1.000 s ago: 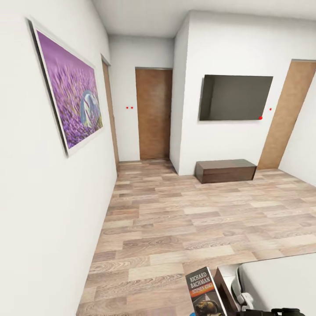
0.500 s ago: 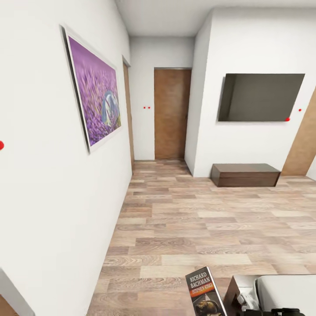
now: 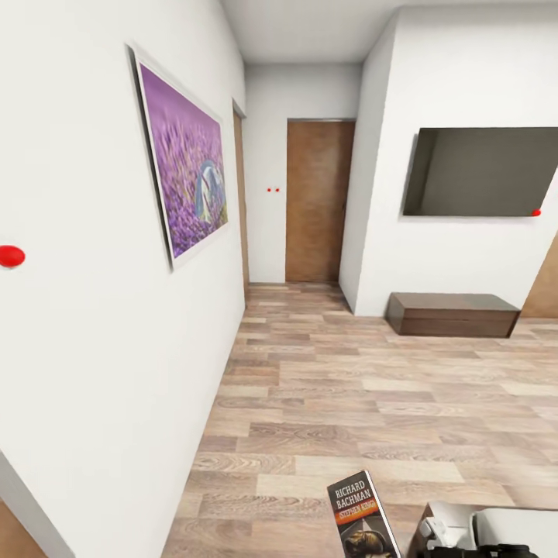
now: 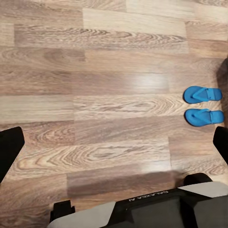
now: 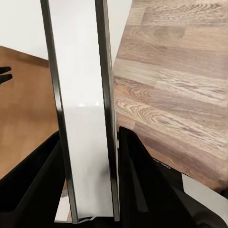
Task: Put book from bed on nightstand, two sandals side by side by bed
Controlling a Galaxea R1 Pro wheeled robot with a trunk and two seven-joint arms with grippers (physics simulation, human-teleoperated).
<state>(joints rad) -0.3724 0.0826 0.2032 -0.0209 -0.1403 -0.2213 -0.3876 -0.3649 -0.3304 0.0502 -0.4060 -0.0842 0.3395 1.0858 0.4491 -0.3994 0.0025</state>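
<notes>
Right wrist view shows the book (image 5: 84, 109) edge-on, its white page block running from the top of the frame to the bottom, pinched between the two dark fingers of the right end effector (image 5: 88, 190). In the head view the same book (image 3: 363, 518) stands nearly upright at the bottom centre of the frame, cover facing the camera, its lower end cut off by the frame edge, with wooden floor (image 3: 349, 403) behind it.

The grip appears to sit at the book's lower end, so a thin paperback held there could pivot or slip if the base turns sharply; that is a judgement, since the contact patch is hidden.

In the left wrist view the two sandals (image 4: 203, 105) lie side by side on the floor at the right of the frame, just apart, already paired. The left end effector (image 4: 114, 145) is spread wide and holds nothing, its fingertips at the frame's left and right edges.

Further out, the head view shows a purple painting (image 3: 184, 155) on the wall at upper left, a brown door (image 3: 318, 201) at centre, a television (image 3: 484, 172) at upper right and a low dark bench (image 3: 453, 313) beneath it. With this little in sight, the bench could be mistaken for the nightstand, and driving could scatter the sandals.
</notes>
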